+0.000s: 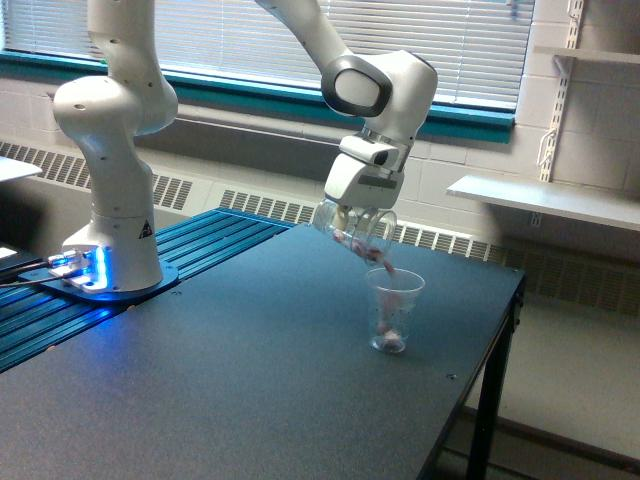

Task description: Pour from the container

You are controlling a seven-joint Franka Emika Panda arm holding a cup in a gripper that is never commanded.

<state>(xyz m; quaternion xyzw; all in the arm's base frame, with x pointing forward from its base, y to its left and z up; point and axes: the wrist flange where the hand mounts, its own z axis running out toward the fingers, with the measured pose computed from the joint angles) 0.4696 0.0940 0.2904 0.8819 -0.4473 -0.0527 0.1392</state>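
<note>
You are looking at the pour itself: the tool (358, 218) is gripping the container (356, 232), which is tipped steeply with its mouth pointing down toward the exterior view's right, hanging just above the rim of the clear plastic cup (393, 310). Small pinkish pieces (383, 264) are spilling from the mouth into the cup, and a few are lying at the cup's bottom. The cup is standing upright on the dark tabletop (250, 380), near its far right edge in this view.

Judging by what is left in the container, the next move is calling for a little more tilt while you are keeping the mouth over the cup's opening.

The tool's fingers are hidden behind the glass, so where they are pinching is unclear. What the pieces are is too small to tell.
</note>
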